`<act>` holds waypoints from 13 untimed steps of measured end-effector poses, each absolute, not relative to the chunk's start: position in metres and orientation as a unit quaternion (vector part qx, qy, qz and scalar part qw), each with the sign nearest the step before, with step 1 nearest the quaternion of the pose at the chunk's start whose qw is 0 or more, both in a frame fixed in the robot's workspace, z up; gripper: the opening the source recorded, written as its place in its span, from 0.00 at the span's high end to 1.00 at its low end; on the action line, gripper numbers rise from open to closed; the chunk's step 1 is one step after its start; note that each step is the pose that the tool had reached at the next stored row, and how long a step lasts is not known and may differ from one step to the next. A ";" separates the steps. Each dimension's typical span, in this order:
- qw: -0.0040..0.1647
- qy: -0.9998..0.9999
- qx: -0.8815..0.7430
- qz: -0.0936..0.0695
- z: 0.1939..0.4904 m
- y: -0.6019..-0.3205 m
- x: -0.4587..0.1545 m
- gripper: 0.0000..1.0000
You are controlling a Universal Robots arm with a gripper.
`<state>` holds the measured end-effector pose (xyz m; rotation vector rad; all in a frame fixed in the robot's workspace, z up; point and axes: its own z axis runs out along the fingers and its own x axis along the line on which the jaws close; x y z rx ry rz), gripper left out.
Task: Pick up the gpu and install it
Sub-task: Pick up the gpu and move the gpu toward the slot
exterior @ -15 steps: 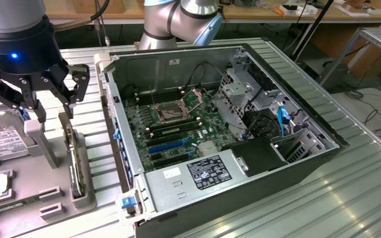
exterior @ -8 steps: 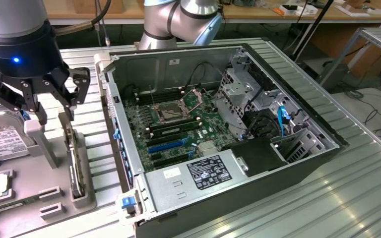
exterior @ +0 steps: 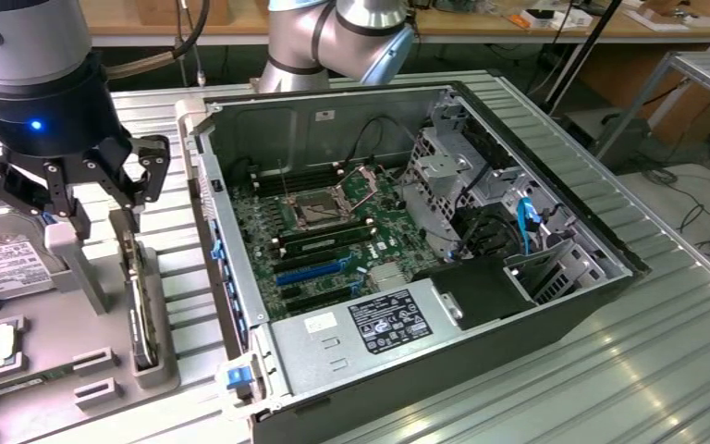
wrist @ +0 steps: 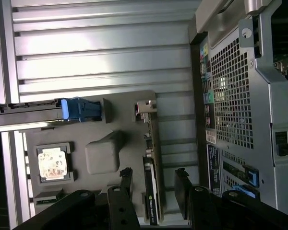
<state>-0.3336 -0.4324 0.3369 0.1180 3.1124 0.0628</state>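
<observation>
The gpu [exterior: 143, 305] stands on its edge in a slot of the grey holder tray [exterior: 78, 324], to the exterior view's left of the open computer case [exterior: 454, 277]. In the wrist view the gpu [wrist: 151, 196] appears edge-on, its silver bracket [wrist: 153, 124] at the far end. My gripper [exterior: 99, 222] hangs just above the card, open. Its two black fingers [wrist: 126, 179] stand on either side of the card's edge without touching it, so the gripper [wrist: 153, 184] straddles the card. Inside the case, the green motherboard has a blue slot [exterior: 318, 270].
A silver hard drive [exterior: 4, 264] with a white label sits in the tray on the exterior view's left, and a CPU [wrist: 53, 163] lies in a tray pocket. The case's perforated rear panel [wrist: 230, 96] is close beside the tray. A ribbed metal table [exterior: 651, 370] carries everything.
</observation>
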 end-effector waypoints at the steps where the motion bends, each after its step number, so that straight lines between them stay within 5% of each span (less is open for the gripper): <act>1: 0.013 0.999 0.038 0.020 0.336 -0.433 -0.334 0.52; 13: 0.013 0.999 0.038 0.020 0.329 -0.442 -0.334 0.52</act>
